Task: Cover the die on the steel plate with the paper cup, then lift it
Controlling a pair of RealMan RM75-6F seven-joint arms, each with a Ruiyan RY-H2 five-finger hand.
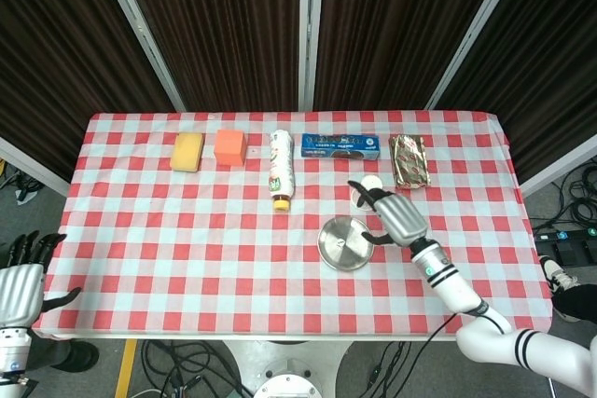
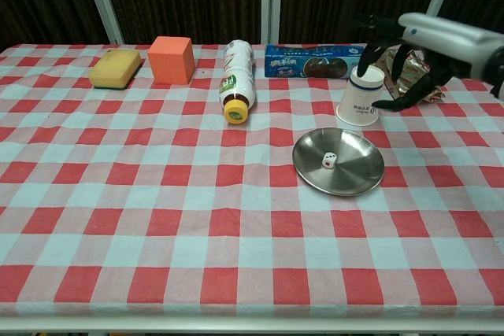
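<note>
The steel plate (image 2: 356,175) lies right of the table's middle, with a small white die (image 2: 327,162) resting on it near its centre. Behind it stands a white paper cup (image 2: 362,97), mouth down. My right hand (image 2: 403,51) hovers over and just right of the cup, fingers spread and curved around it, holding nothing. From the head view, the same hand (image 1: 396,215) covers part of the cup (image 1: 371,183), with the plate (image 1: 334,253) to its left. My left hand (image 1: 20,283) hangs off the table's left front corner, fingers apart and empty.
Along the back row are a yellow sponge (image 2: 115,68), an orange block (image 2: 172,59), a bottle (image 2: 237,80) lying on its side, a blue biscuit box (image 2: 316,60) and a foil packet (image 2: 400,68) just behind the right hand.
</note>
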